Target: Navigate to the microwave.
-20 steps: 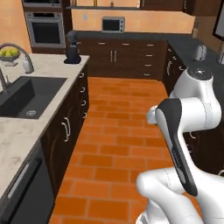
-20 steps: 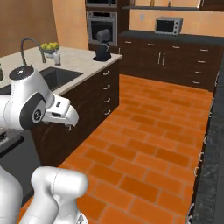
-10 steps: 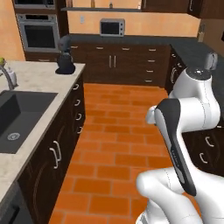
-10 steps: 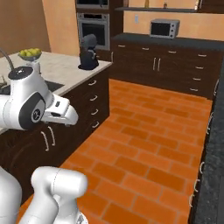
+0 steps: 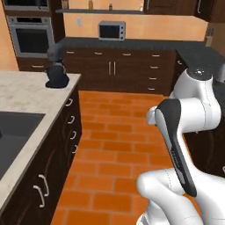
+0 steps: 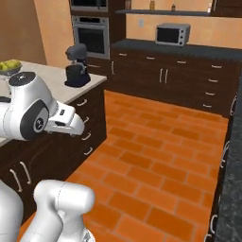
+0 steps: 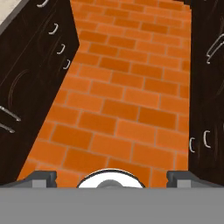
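Observation:
The microwave (image 5: 25, 3) is a black glass front in a grey frame, set in dark wood at the far left of the back wall and cut off by the picture's top edge. It sits just above the grey oven (image 5: 30, 39), and the right base view has the microwave (image 6: 88, 4) at the top left too. My gripper (image 7: 111, 177) hangs over the orange brick floor (image 7: 127, 100), pointing down the aisle. Its dark fingertips (image 7: 43, 176) stand wide apart, open, with nothing between them.
A small silver toaster oven (image 5: 111, 30) stands on the dark back counter. A dark stand mixer (image 5: 57, 70) sits at the corner of the light stone island (image 5: 30, 94) on the left, with a sink (image 5: 13, 132) nearer. Dark cabinets (image 5: 127, 70) line the back and right.
The whole picture has shifted: the base has driven forward along the aisle, so the back wall, oven and mixer look larger and the sink has slid toward the lower left. The arm keeps its pose.

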